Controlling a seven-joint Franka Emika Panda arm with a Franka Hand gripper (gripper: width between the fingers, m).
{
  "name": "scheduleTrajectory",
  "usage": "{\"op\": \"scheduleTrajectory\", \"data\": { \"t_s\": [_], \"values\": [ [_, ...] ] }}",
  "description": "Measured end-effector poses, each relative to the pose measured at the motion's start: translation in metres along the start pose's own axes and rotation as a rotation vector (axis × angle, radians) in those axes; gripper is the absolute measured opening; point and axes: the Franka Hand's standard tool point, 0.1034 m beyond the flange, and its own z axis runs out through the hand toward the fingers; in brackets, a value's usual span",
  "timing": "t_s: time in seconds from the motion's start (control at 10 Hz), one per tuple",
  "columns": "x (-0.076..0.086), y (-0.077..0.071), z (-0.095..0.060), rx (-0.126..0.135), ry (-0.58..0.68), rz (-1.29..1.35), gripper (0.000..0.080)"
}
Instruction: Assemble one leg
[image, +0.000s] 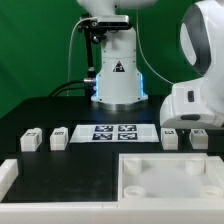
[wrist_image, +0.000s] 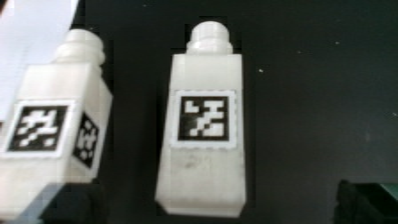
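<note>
Exterior view: black table (image: 40, 110), green backdrop (image: 30, 40); pincer (wrist_image: 214, 200) spread wide above leg (wrist_image: 205, 130).

Bright, even light is filling the exterior view and the white robot base (image: 117, 78) at centre is giving off a bluish glow, while the arm (image: 200, 70) at upper right is looming out of focus. Both pictures are looking soft and grainy. In the wrist view, the central leg (wrist_image: 210, 130) is washing out slightly against the black table (wrist_image: 320, 90).
</note>
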Motion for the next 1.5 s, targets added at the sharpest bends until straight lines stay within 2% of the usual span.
{"op": "scheduleTrajectory", "data": {
  "t_s": [0.4, 0.6, 0.7, 0.8, 0.9, 1.0, 1.5],
  "values": [
    [-0.001, -0.007, 0.029, -0.014, -0.010, 0.006, 0.0648],
    [-0.001, -0.006, 0.030, -0.014, -0.011, 0.007, 0.0648],
    [-0.001, -0.006, 0.030, -0.014, -0.011, 0.007, 0.0537],
    [-0.001, -0.006, 0.030, -0.014, -0.011, 0.007, 0.0537],
    [-0.001, -0.006, 0.030, -0.014, -0.011, 0.006, 0.0336],
    [-0.001, -0.006, 0.030, -0.014, -0.011, 0.006, 0.0290],
    [-0.001, -0.006, 0.030, -0.014, -0.011, 0.006, 0.0290]
  ]
}}
